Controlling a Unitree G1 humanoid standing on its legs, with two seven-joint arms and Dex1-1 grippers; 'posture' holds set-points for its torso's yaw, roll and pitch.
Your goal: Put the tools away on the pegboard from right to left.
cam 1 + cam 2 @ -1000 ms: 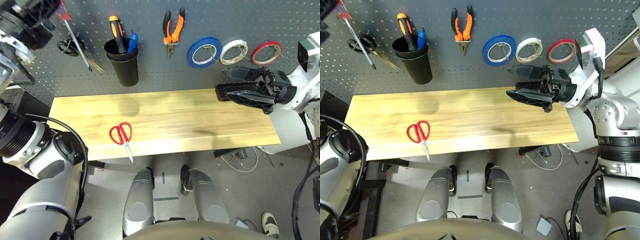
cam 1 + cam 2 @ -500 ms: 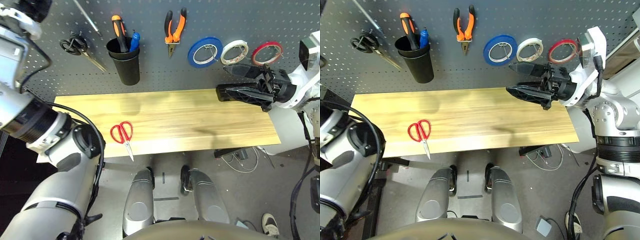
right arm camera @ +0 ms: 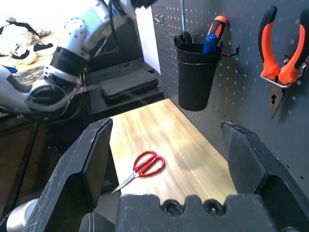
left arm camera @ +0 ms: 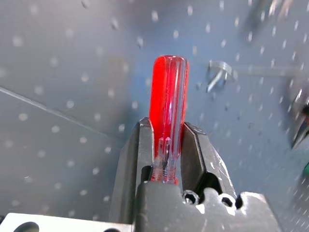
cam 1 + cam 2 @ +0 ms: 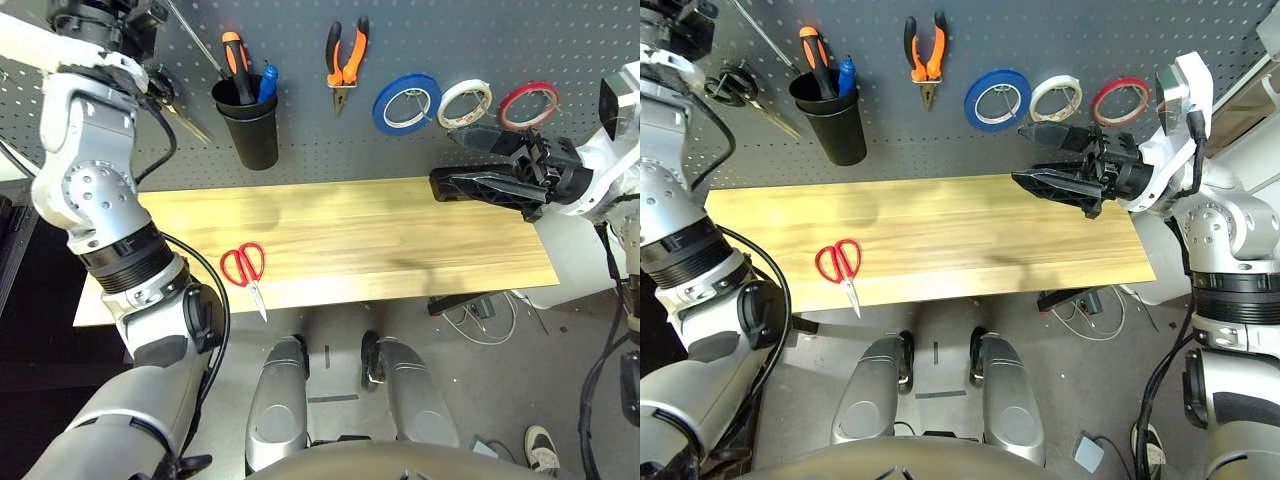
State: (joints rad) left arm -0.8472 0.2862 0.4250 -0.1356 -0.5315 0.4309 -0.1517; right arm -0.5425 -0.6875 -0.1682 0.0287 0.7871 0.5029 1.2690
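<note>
Left claw, upper left of the frame, clamps a slim red-handled screwdriver; right claw gapes wide, empty. Beyond, red-handled scissors lie on the table. Farther, the dark grey pegboard's black cup: the shaft, apparently off-line, might miss it.

I can't read any text, label, brand, number or sign from here. The pegboard is plain dark grey with holes, and I see no lettering on the tape rolls, the black cup or the tool handles. The table top is bare wood with no markings.
</note>
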